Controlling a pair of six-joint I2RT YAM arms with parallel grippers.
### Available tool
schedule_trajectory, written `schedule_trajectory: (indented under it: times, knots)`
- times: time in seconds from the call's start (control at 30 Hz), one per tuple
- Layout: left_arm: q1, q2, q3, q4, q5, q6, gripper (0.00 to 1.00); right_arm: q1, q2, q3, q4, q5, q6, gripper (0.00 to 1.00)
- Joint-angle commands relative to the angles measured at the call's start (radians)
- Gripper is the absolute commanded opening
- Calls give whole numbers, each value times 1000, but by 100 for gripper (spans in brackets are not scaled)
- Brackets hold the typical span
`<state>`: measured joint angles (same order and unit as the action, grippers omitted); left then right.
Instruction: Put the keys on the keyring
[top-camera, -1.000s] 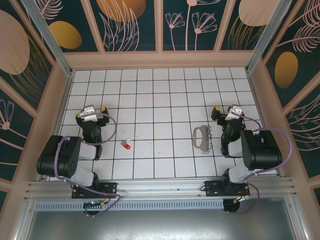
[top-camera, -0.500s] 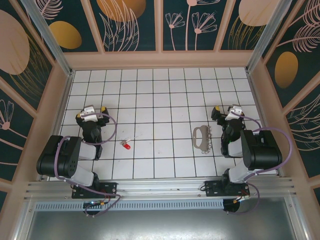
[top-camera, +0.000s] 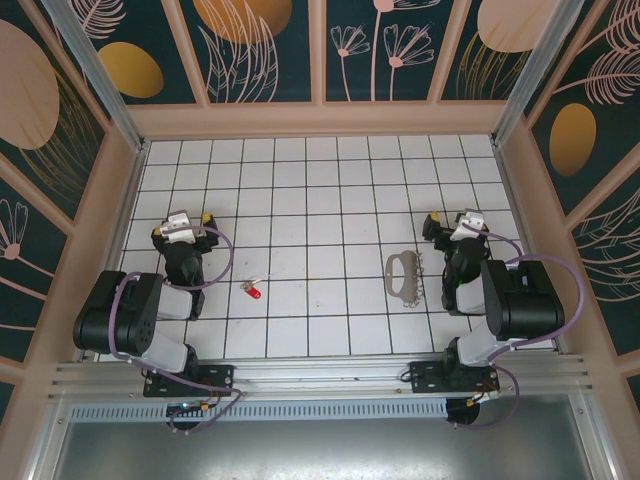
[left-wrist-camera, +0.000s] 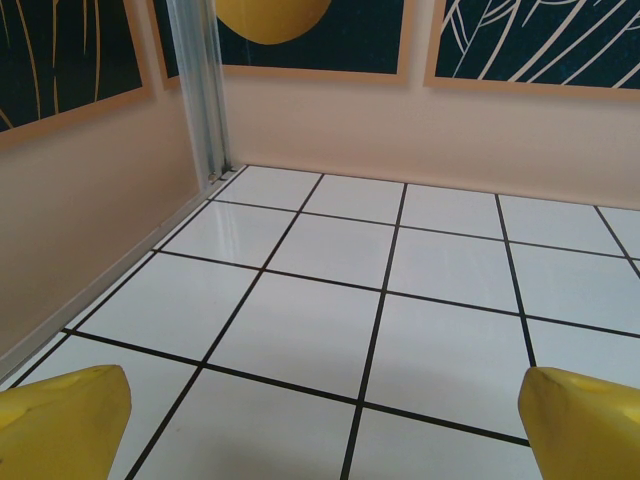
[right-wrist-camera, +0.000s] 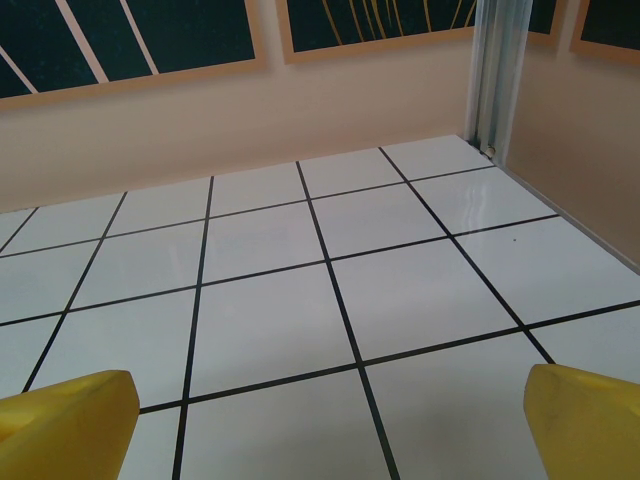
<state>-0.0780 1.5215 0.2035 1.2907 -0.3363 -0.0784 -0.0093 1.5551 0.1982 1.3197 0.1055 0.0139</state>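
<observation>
- Left of the keyring, well apart: left gripper, fingers spread, holding nothing. Key lies on the table between that gripper and the keyring, apart from both.
- Right side?
- Right gripper is near the keyring, on its right, spread too, empty. Nothing done yet, I'd say: key not picked up, not threaded. Both steps are left.

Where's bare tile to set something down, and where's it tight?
Free: far rows of the table by the back wall; middle tiles between key and keyring. Tight: keyring beside the right arm, key near the left arm.
</observation>
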Motion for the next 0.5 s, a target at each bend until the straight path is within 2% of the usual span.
schedule_trajectory:
  times: [0.0, 0.47]
  knots:
    - [7, 2, 1, 50, 13, 9, 99, 5, 7, 4, 32, 23, 17, 99]
    - [7, 2, 0, 50, 13, 9, 99, 2, 8, 5, 32, 16, 19, 99]
